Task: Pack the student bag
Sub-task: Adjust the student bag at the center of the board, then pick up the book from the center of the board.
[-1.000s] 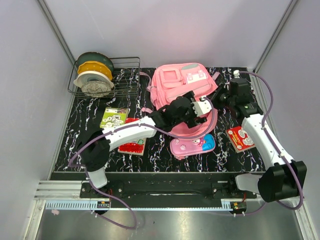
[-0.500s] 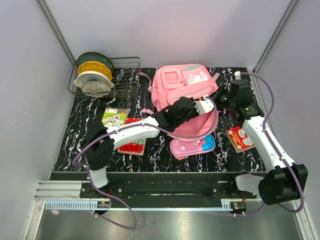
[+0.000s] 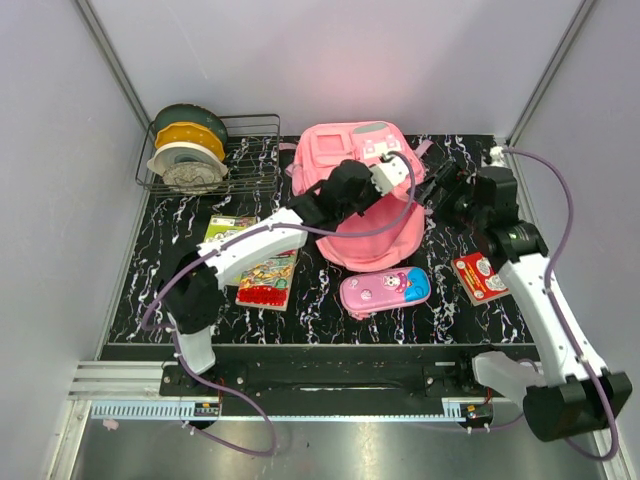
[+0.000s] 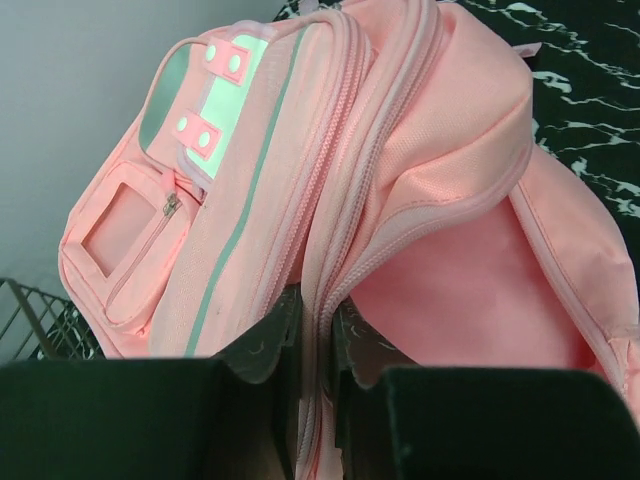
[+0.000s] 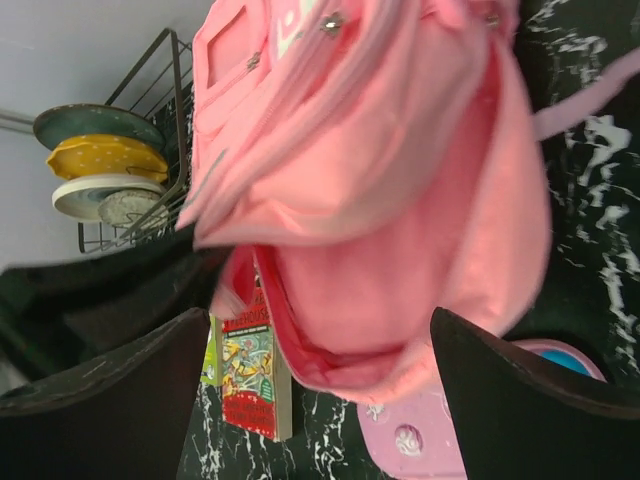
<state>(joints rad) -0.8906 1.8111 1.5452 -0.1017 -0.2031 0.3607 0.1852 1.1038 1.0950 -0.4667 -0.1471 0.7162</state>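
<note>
Nearest the bases lie the pencil case, a book to the left and a booklet to the right, none packed yet. Behind them the bag sits mid-table toward the back, its mouth gaping toward the arms. The left gripper is pressed together on the zipper edge, holding it up (the seam runs straight between its fingers). The right gripper stands spread wide just right of the bag, holding nothing.

I judge this the opening step. Next, the right arm would need to fetch an item, likely the pencil case, with the left holding the lip up.

The left arm covers much of the bag's front. Whether anything lies deep inside I cannot tell. A green card is partly hidden, and the discs in the far rack are hard to identify.
</note>
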